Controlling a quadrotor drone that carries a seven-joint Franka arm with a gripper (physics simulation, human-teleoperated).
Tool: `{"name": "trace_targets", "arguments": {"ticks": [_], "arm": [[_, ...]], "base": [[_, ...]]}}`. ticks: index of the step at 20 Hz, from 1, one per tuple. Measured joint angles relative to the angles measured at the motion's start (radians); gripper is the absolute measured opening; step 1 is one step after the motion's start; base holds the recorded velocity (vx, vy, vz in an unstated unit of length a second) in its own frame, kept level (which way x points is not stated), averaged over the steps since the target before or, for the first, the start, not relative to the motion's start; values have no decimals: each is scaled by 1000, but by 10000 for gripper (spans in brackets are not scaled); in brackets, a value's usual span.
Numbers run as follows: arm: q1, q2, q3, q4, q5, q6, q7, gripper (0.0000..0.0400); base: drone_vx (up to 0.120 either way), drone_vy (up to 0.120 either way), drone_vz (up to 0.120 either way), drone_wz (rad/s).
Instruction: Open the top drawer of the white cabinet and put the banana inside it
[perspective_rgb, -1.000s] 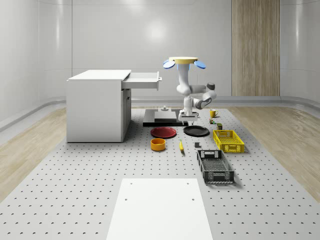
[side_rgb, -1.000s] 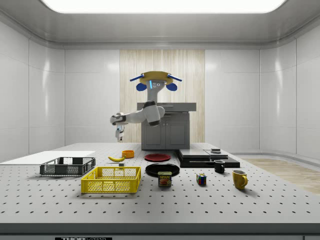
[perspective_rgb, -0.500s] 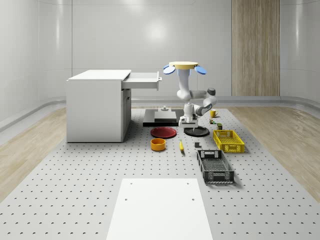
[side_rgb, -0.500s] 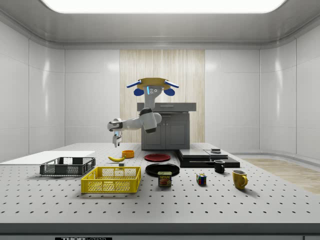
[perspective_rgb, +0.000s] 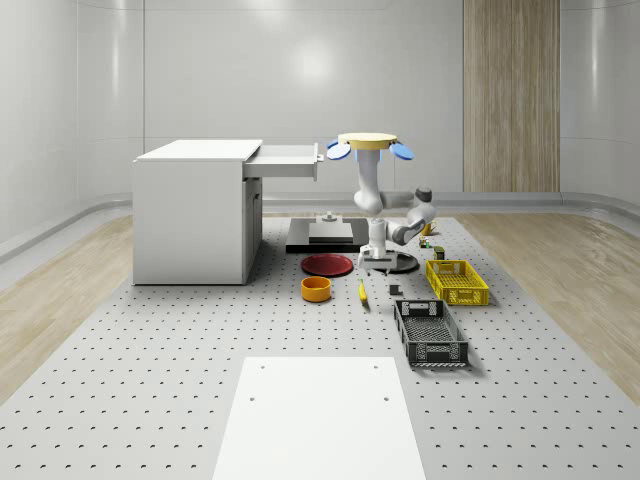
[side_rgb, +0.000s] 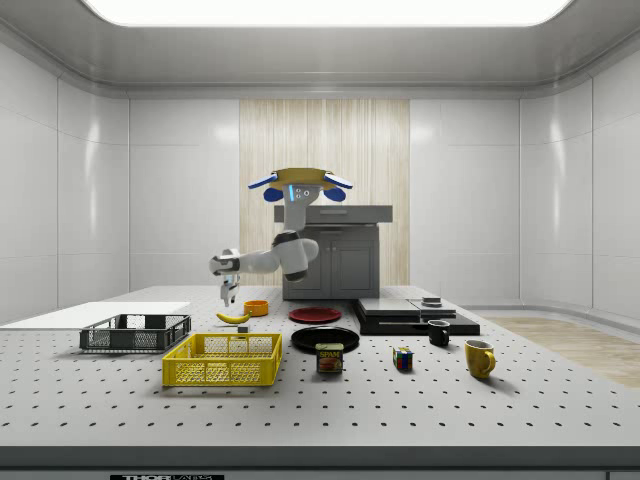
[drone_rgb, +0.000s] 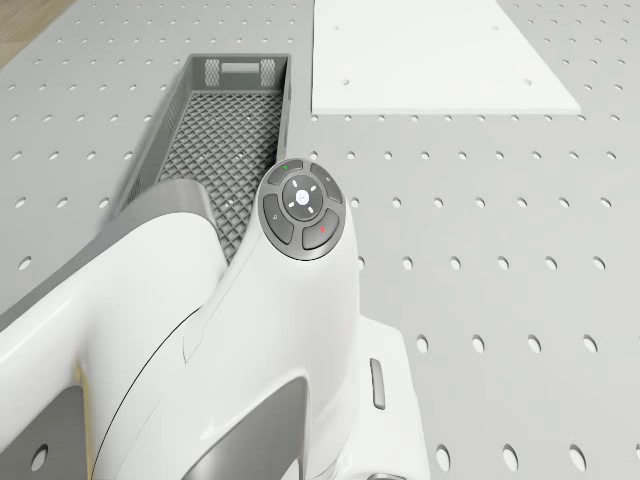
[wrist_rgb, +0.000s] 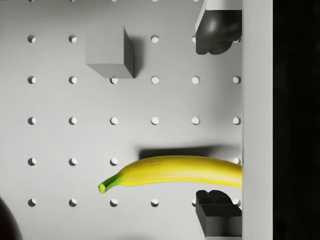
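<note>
The banana (perspective_rgb: 362, 292) lies on the perforated table in front of the red plate (perspective_rgb: 328, 264). In the wrist view the banana (wrist_rgb: 175, 171) runs between my two dark fingertips (wrist_rgb: 217, 30), which stand wide apart. My gripper (wrist_rgb: 217, 122) is open and holds nothing. In the side view the gripper (side_rgb: 229, 297) hangs a short way above the banana (side_rgb: 233, 317). The drone (perspective_rgb: 365, 143) hovers over the plates, its arm reaching down. The white cabinet (perspective_rgb: 195, 210) has its top drawer (perspective_rgb: 287, 160) pulled out.
An orange bowl (perspective_rgb: 316, 288) sits beside the banana, and a small grey block (wrist_rgb: 107, 52) lies close by. A black crate (perspective_rgb: 430, 332), a yellow crate (perspective_rgb: 457, 281) and a black plate (perspective_rgb: 400, 264) lie to the whole-scene view's right. A white panel (perspective_rgb: 320, 415) lies nearer the front.
The drone has sunk lower and shifted toward the side view's left. The arm has carried the gripper down, closer over the banana. The banana and drawer have not moved.
</note>
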Motion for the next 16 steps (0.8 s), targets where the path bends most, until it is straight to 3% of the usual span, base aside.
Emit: {"name": "trace_targets", "arguments": {"ticks": [2,16], "arm": [[0,0,0,0,0,0,0,400],[132,17,37,13,40,1,-124,400]], "base": [[0,0,-80,0],[0,0,0,0]]}}
